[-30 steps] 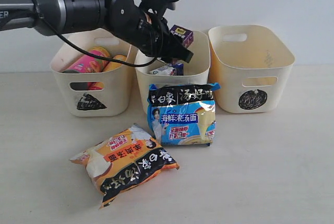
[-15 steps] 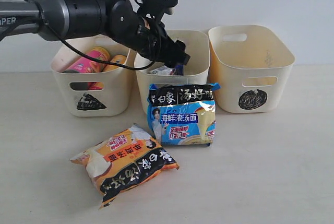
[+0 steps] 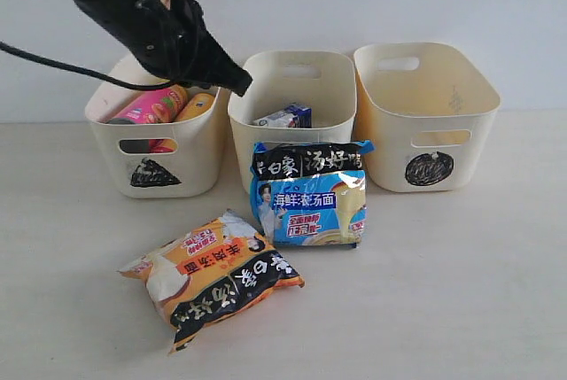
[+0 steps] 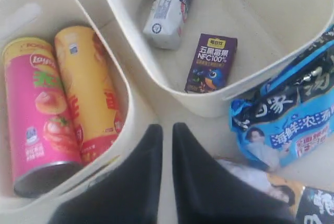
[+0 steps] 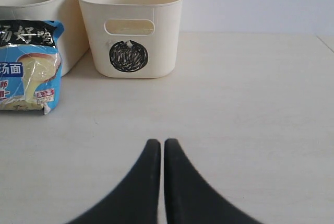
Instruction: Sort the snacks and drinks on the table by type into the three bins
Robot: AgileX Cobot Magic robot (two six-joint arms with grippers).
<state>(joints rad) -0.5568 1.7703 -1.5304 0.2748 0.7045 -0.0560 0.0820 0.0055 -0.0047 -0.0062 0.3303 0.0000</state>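
Left gripper [image 4: 168, 128] pinched closed, empty, above middle tub [image 4: 206, 106] rim. Purple carton [image 4: 211, 63] and white carton [image 4: 168, 10] lying inside it. Right gripper [image 5: 158, 141] likewise closed, empty.

A pale beige matte tabletop [image 3: 461, 300] carries three cream plastic tubs with cut-out handles, set in a row along its far side. The left tub [image 3: 182, 154] bears a black scribbled triangle, the right tub [image 3: 461, 132] a black scribbled circle, and the middle tub [image 3: 292, 74] stands between them. A crinkly blue-and-black noodle packet [image 3: 310, 196] leans against the middle tub's front. A crinkly orange-and-black noodle packet [image 3: 213, 275] lies flat and askew in front of it, just apart.
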